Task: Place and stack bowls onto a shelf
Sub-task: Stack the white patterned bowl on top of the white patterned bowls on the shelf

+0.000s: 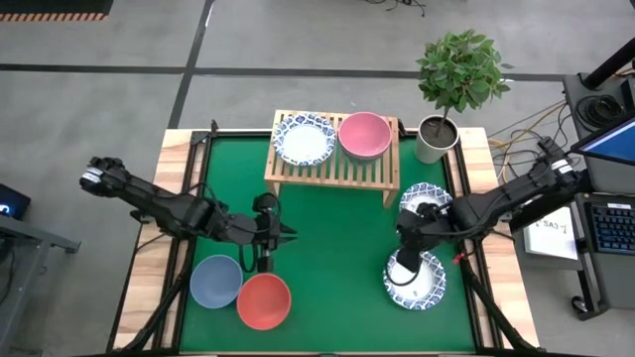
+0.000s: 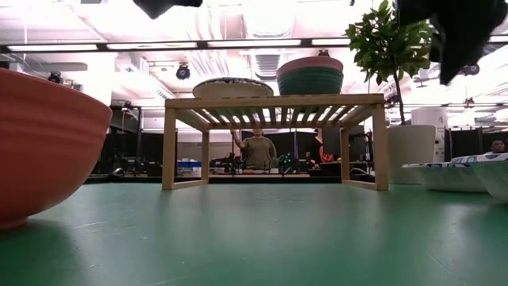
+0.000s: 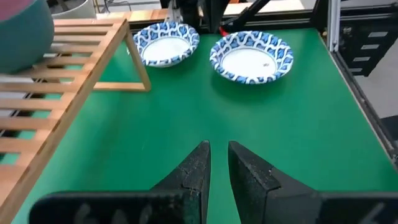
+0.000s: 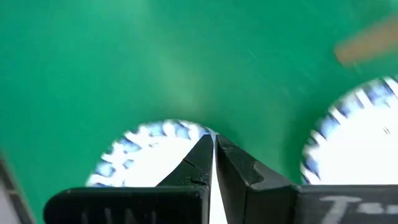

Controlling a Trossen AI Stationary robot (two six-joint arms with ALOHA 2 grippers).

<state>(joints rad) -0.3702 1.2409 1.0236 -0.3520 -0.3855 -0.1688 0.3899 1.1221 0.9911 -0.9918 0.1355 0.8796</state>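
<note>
1. High view – I count three blue-patterned white bowls: one on the shelf (image 1: 332,171) at its left (image 1: 304,140), and two on the green mat (image 1: 337,248) to the right, one nearer the shelf (image 1: 425,195) and one nearer the front edge (image 1: 422,286). A pink bowl (image 1: 365,135) sits on the shelf beside the first. A blue-grey bowl (image 1: 215,281) and a red bowl (image 1: 264,300) touch at front left. My left gripper (image 1: 288,236) hangs mid-mat; my right gripper (image 1: 400,276) is over the front patterned bowl
2. Low view – the pink bowl is nested in a dark green bowl (image 2: 309,81) on the shelf
3. Left wrist view – the left gripper's fingers (image 3: 245,171) stand a narrow slit apart, holding nothing
4. Right wrist view – the right gripper (image 4: 213,138) is fully closed above a patterned bowl – I cannot tell whether it pinches the rim
</note>
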